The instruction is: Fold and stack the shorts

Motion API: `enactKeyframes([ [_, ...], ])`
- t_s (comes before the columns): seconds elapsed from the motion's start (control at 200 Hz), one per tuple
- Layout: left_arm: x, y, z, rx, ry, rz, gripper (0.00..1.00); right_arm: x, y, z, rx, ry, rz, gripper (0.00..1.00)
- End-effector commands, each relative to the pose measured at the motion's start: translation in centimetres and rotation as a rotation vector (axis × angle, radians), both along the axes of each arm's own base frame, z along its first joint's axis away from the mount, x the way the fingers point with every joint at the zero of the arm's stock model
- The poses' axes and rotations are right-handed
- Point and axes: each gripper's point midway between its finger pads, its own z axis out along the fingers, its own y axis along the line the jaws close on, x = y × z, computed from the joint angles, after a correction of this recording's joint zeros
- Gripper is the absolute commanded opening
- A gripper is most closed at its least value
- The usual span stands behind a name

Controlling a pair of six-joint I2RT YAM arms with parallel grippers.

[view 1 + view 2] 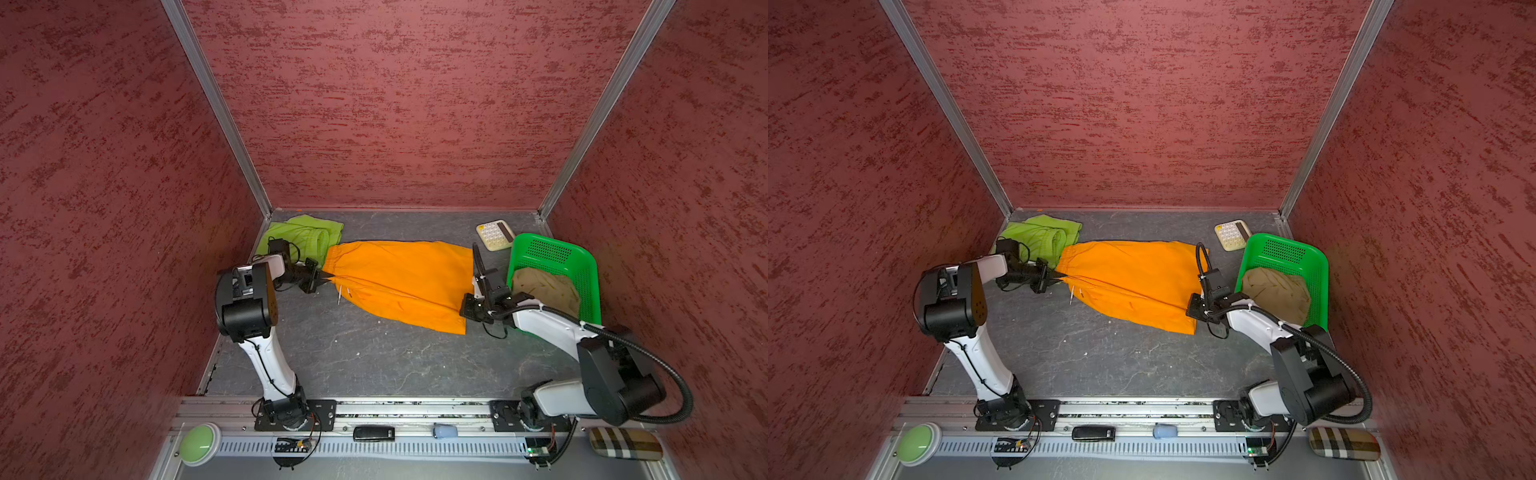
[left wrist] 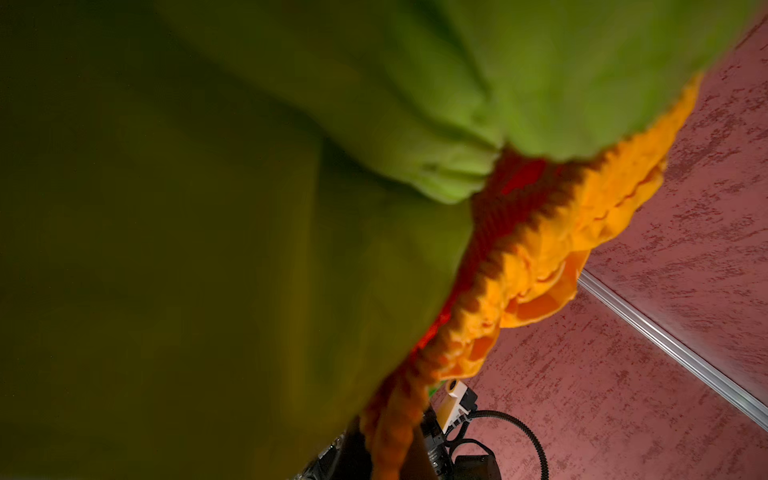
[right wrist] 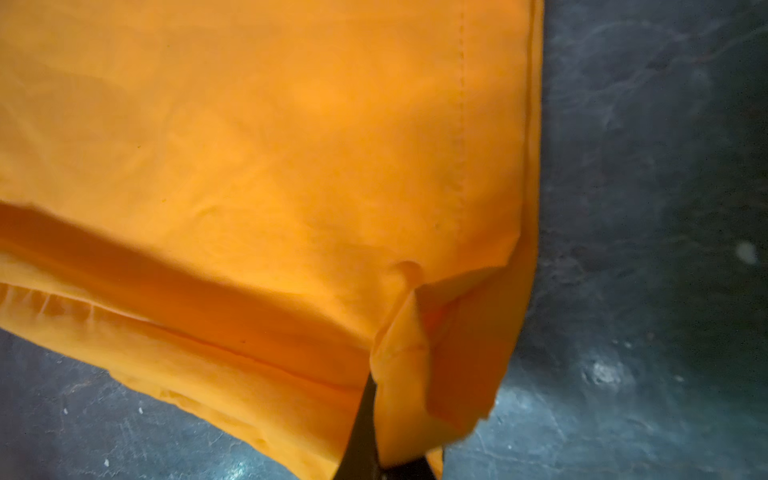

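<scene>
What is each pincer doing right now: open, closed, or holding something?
Left pincer: closed, holding the orange shorts at the waistband.
Right pincer: closed, holding the orange shorts at a leg hem.

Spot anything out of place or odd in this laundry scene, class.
The cream pocket calculator lying beside the green perforated plastic basket has nothing to do with folding. The khaki tan fabric shorts sit crumpled inside that basket.

Blurred lime green shorts (image 2: 415, 83) fill the left wrist view.
</scene>
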Motion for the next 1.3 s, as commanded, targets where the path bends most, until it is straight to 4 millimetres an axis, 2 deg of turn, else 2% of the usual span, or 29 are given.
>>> enactKeyframes([
  [0.0,-0.1,-0.4,0.0,0.052,-0.060,-0.037,0.04,2.9,-0.7,-1.1,-0.049,-0.039,-0.050,0.00],
  [0.1,-0.9,-1.4,-1.1,0.045,-0.038,-0.051,0.04,5.1,-1.9,-1.9,-0.102,-0.029,-0.055,0.00],
  [0.19,-0.5,-2.5,-1.5,0.032,-0.026,-0.073,0.04,8.3,-3.7,-1.2,-0.139,-0.040,-0.070,0.00],
  [0.291,1.0,-3.4,-0.3,0.026,-0.048,-0.090,0.03,12.3,-4.8,3.3,-0.173,-0.125,-0.073,0.00],
  [0.376,2.5,-3.3,1.9,0.038,-0.095,-0.092,0.03,14.3,-5.1,8.1,-0.219,-0.202,-0.060,0.00],
  [0.431,3.4,-2.9,3.6,0.054,-0.134,-0.082,0.03,14.6,-5.3,11.0,-0.228,-0.244,-0.057,0.00],
  [0.476,3.8,-2.6,4.8,0.068,-0.158,-0.080,0.03,14.1,-5.3,12.9,-0.228,-0.273,-0.055,0.00],
  [0.541,3.8,-2.2,5.4,0.081,-0.169,-0.083,0.03,12.7,-5.1,14.1,-0.224,-0.292,-0.049,0.00],
  [0.616,3.1,-1.7,4.7,0.079,-0.150,-0.080,0.03,10.6,-4.4,12.7,-0.216,-0.262,-0.032,0.00],
  [0.731,1.4,-1.2,1.7,0.062,-0.093,-0.062,0.03,7.7,-3.7,7.5,-0.183,-0.164,-0.027,0.00],
  [0.817,0.0,-1.3,-0.2,0.036,-0.050,-0.061,0.02,5.9,-3.5,4.5,-0.161,-0.116,-0.042,0.00],
  [0.982,-1.7,-0.7,-2.5,0.036,-0.002,-0.052,0.01,4.1,-4.0,-0.5,-0.178,-0.029,-0.049,0.00],
  [1.107,-1.5,-0.9,-2.4,0.051,-0.005,-0.067,0.01,4.5,-4.1,-1.2,-0.180,-0.023,-0.052,0.00],
  [1.293,-1.8,-1.1,-2.5,0.066,-0.003,-0.080,0.04,6.1,-4.9,0.3,-0.204,-0.052,-0.060,0.00],
])
